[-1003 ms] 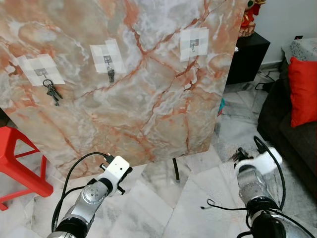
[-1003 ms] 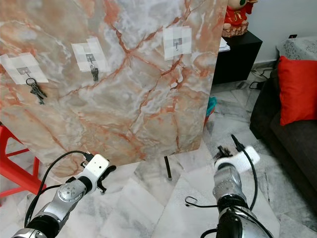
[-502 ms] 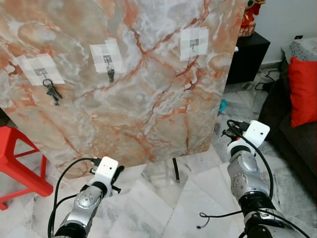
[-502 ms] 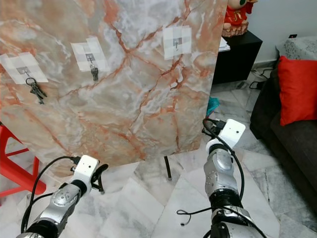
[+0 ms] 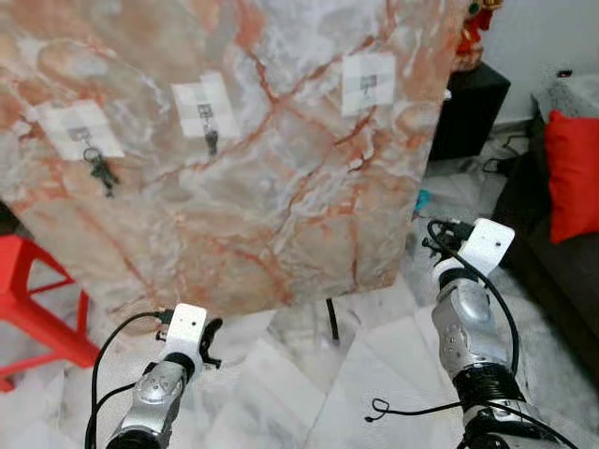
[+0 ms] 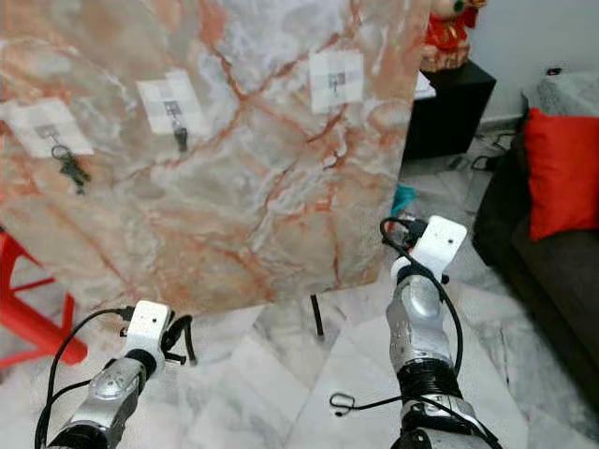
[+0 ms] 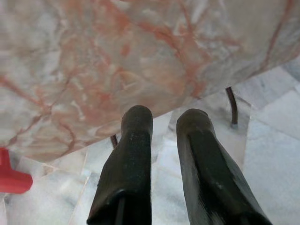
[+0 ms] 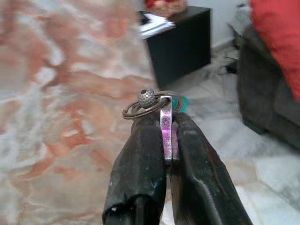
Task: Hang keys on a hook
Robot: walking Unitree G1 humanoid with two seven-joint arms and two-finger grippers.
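Keys [image 8: 161,123] are sitting pinched tight in the right hand [image 8: 165,140], ring poking past its fingertips, marble board [image 5: 281,187] just ahead; left hand [image 7: 164,126] is hanging low, fingers slightly apart, holding nothing.

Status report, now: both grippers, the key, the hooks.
Right gripper shut on key, raised beside marble board. Left gripper low, holding nothing. Right hook free; other two taken. Nothing in the way.
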